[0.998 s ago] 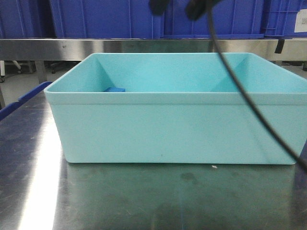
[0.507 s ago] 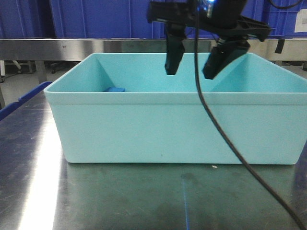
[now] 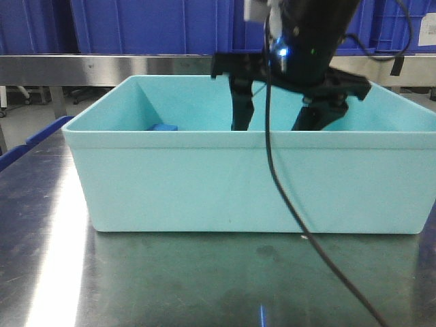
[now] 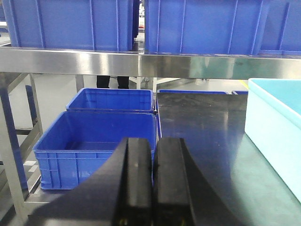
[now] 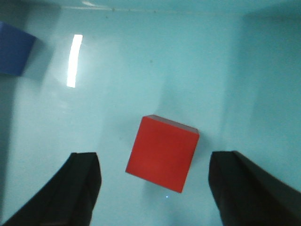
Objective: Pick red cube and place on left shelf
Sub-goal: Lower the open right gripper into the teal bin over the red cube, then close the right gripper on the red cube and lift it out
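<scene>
In the right wrist view the red cube lies on the floor of the pale turquoise tub. My right gripper is open, one black finger on each side of the cube, neither touching it. From the front, the right gripper reaches down into the tub, whose front wall hides the fingertips and the cube. My left gripper is shut on nothing, off the table's left side. The left shelf shows as a steel rail carrying large blue crates.
A small blue block sits at the tub's back left. A black cable hangs across the tub's front. The tub stands on a steel tabletop. Two open blue crates sit low, beside the table.
My right gripper has come down from above the tub, and its open fingers now reach below the rim. The tub and the blue block have not moved.
</scene>
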Tool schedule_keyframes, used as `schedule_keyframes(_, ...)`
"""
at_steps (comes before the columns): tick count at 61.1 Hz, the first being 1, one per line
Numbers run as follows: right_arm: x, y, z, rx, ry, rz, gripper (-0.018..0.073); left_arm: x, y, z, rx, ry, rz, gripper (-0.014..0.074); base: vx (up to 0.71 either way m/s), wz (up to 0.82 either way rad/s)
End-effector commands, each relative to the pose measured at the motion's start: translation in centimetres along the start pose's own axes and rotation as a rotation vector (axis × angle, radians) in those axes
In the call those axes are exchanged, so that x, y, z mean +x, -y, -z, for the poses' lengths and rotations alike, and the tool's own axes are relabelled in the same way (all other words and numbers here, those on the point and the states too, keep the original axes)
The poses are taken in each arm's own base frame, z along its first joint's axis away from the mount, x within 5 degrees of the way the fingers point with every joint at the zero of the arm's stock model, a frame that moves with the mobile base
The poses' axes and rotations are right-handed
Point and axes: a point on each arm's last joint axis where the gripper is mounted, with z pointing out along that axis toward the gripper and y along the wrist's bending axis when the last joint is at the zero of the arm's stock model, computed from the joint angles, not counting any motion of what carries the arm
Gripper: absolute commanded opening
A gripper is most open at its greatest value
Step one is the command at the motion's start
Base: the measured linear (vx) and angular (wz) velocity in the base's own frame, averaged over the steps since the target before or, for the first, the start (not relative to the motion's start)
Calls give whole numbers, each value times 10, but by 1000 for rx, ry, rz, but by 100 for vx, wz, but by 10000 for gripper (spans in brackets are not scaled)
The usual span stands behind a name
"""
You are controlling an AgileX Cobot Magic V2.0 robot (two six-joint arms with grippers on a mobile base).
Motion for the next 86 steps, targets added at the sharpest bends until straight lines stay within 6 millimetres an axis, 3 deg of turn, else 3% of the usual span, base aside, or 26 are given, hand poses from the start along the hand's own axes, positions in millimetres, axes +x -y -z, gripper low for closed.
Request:
schedule_keyframes(1, -17, -6, 20, -53, 122, 3, 592, -1, -1, 0, -3, 78, 9, 102, 0, 0)
schedule_keyframes(19, -18, -5, 0, -50, 119, 1, 552, -1, -1, 0, -3, 78, 9, 102, 0, 0)
schedule_keyframes(23, -17, -5, -1, -48, 115, 1, 492, -1, -1, 0, -3, 78, 9, 102, 0, 0)
schedule_keyframes(35, -17, -5, -1, -47, 113, 1, 193, -1, -1, 0, -3, 78, 9, 102, 0, 0)
schedule_keyframes(40, -18, -5, -1, -48, 115, 1, 120, -1, -1, 0, -3, 78, 9, 102, 0, 0)
schedule_keyframes(46, -21, -7, 7, -51, 121, 2, 95, -1, -1, 0, -3, 78, 9, 102, 0, 0)
schedule_keyframes(53, -29, -11, 26, -59, 147, 28, 95, -1, -1, 0, -3, 78, 9, 102, 0, 0)
schedule_keyframes(65, -36, -11, 82, -55, 260, 129, 95, -1, -1, 0, -3, 78, 9, 102, 0, 0)
schedule_keyframes(78, -29, 12, 143, 150, 336, 257, 95, -1, -1, 0, -3, 78, 9, 102, 0, 0)
schedule_keyframes(86, -14, 29, 174, 254, 360, 289, 98, -1, -1, 0, -3, 78, 9, 102, 0, 0)
